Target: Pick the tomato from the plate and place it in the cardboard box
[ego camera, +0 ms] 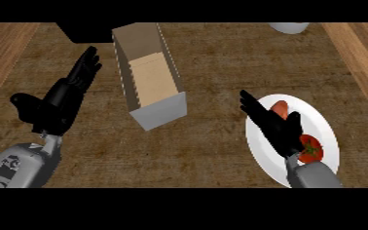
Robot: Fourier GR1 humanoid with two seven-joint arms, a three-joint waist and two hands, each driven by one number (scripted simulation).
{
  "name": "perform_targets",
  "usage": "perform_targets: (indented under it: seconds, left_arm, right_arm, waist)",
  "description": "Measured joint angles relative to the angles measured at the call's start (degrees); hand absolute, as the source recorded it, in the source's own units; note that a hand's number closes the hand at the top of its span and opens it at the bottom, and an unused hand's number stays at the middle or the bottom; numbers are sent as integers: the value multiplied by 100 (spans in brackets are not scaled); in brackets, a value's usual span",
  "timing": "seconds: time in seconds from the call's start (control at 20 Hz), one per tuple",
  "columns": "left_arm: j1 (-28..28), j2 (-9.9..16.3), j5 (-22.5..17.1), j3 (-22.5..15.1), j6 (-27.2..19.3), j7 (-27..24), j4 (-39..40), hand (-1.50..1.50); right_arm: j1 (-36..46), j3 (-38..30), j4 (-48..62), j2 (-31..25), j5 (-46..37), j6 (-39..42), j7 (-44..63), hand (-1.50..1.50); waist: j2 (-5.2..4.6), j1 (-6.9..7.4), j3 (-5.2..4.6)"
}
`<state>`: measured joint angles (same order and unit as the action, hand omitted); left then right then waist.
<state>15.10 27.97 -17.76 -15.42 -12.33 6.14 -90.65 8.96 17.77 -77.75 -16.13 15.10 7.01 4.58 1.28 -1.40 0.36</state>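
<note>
Now, left to right:
Left hand [61,102]: lower left, fingers straight and apart, holding nothing.
Box [149,74]: upper middle, open top.
Right hand [277,124]: lower right, over the plate [320,119], fingers straight, gripping nothing.
Tomato [312,148]: on the plate, just right of the wrist.

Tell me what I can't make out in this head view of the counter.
- White object at the top edge: cut off, unidentifiable.
- Reddish item on the white round plate: partly hidden by the right robot hand.
- Red tomato: its left side is hidden by that wrist.
- Black block: cut off at the top.
</note>
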Motion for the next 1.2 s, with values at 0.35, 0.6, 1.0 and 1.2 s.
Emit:
perform_targets:
  seconds: [0.35, 0.6, 1.0, 1.2]
  left_arm:
    - [-548, 297, 416, 195, -412, 10, 341, 0]
    - [-1010, 304, 558, 245, -672, -61, 509, 0]
    - [-1351, 124, 856, 112, -817, -306, 470, 0]
    - [-1391, 108, 912, 89, -811, -302, 408, 0]
  right_arm:
    - [230, -1500, -536, -658, -744, -1604, -1038, 150]
    - [-119, -2700, -534, -572, -1237, -3548, -1488, -150]
    - [-1760, -2840, -1413, 30, -2079, -4789, -2279, -150]
    - [-2536, -2627, -1658, -468, -2856, -4684, -1452, -150]
  waist:
    - [0, -172, -76]
    - [-23, -263, -49]
    - [-93, -28, -47]
    - [-116, 28, -59]
